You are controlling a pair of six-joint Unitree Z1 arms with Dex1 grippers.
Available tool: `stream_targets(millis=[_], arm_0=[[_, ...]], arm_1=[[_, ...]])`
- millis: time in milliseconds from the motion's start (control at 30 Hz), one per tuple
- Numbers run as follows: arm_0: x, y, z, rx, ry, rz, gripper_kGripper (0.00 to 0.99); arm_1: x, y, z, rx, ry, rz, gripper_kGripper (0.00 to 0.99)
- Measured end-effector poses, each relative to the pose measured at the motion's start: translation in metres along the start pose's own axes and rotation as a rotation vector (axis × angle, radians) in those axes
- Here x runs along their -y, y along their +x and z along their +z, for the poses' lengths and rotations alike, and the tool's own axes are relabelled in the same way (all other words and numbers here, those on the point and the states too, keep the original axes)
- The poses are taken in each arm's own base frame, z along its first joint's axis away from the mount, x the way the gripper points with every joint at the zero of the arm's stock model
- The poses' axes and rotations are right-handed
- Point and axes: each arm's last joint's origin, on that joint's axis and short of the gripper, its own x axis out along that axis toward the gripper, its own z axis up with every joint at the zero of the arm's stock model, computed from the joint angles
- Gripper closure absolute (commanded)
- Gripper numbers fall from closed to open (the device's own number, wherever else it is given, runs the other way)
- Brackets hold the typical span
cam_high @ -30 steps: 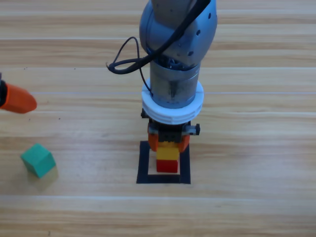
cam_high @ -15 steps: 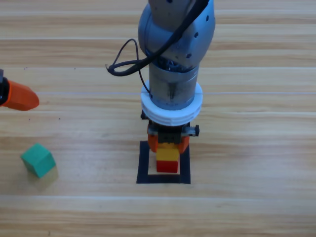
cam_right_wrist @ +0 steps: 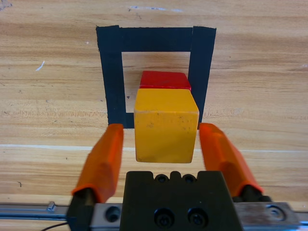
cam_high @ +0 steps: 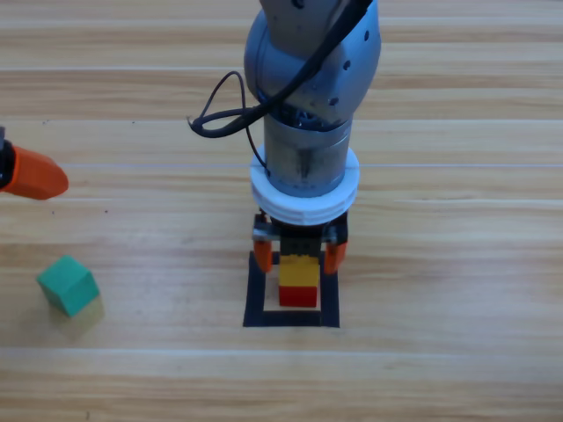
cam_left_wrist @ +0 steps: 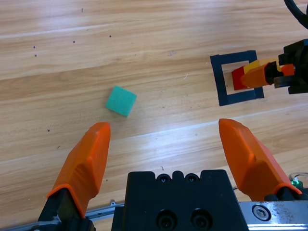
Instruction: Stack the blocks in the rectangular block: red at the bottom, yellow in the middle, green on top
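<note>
The red cube (cam_high: 298,297) (cam_right_wrist: 163,80) rests inside the black tape square (cam_high: 257,290) (cam_right_wrist: 109,72). Stacked on it is the yellow cube (cam_high: 299,272) (cam_right_wrist: 166,124). My right gripper (cam_high: 297,257) (cam_right_wrist: 161,127) hangs over the square, open, one jaw on each side of the yellow cube with a small gap. The green cube (cam_high: 67,284) (cam_left_wrist: 121,100) lies alone on the wood at the front left. At the left edge my left gripper (cam_high: 31,173) (cam_left_wrist: 163,127) waits open, above and behind the green cube.
In the left wrist view the tape square (cam_left_wrist: 221,82) with the red cube (cam_left_wrist: 237,78) appears at the upper right. The right arm's grey body and a black cable loop (cam_high: 215,110) stand behind the square.
The right gripper's jaws have spread apart and let go of the yellow cube, which stays on the red one. The left gripper has barely moved.
</note>
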Motion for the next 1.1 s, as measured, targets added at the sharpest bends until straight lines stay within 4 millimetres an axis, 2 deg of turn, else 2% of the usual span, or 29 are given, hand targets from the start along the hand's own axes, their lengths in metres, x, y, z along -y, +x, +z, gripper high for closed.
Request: stream_targets(millis=[167,300,400,500,600,667,733,800,867,900,967,1033,1100], arm_0=[[-0.001,-0.003,0.000,0.007,-0.003,-0.006,0.024],[-0.002,-0.004,0.000,0.011,-0.023,-0.010,0.028],[-0.001,-0.007,0.009,0.029,-0.082,-0.017,0.028],[0.004,-0.005,0.033,0.010,-0.194,-0.049,0.028],[0.011,0.029,0.061,-0.066,-0.324,0.009,0.030],[0.012,0.054,0.069,-0.119,-0.384,0.066,0.028],[0.010,0.084,0.073,-0.177,-0.445,0.132,0.028],[0.005,0.107,0.075,-0.218,-0.512,0.190,0.028],[0.000,0.122,0.076,-0.239,-0.594,0.240,0.030],[-0.002,0.128,0.077,-0.247,-0.634,0.264,0.030],[-0.006,0.136,0.076,-0.264,-0.676,0.300,0.030],[-0.010,0.143,0.075,-0.284,-0.697,0.333,0.031],[-0.011,0.149,0.074,-0.288,-0.743,0.356,0.039]], arm_1=[[0.000,-0.003,0.001,0.015,0.000,-0.001,0.000],[0.003,-0.016,0.001,0.086,-0.015,-0.036,0.000],[0.006,-0.041,-0.007,0.168,-0.041,-0.035,0.000],[0.017,-0.085,-0.028,0.240,-0.093,-0.004,0.000],[0.036,-0.129,-0.056,0.308,-0.152,0.032,0.000],[0.053,-0.140,-0.070,0.334,-0.205,0.035,0.000],[0.073,-0.136,-0.083,0.362,-0.246,0.073,0.000],[0.097,-0.122,-0.096,0.394,-0.294,0.123,0.010],[0.134,-0.106,-0.116,0.409,-0.374,0.195,0.008],[0.149,-0.107,-0.124,0.421,-0.396,0.231,0.008],[0.165,-0.120,-0.131,0.441,-0.413,0.291,0.008],[0.172,-0.133,-0.133,0.469,-0.417,0.343,0.008],[0.175,-0.136,-0.132,0.467,-0.422,0.355,0.008]])
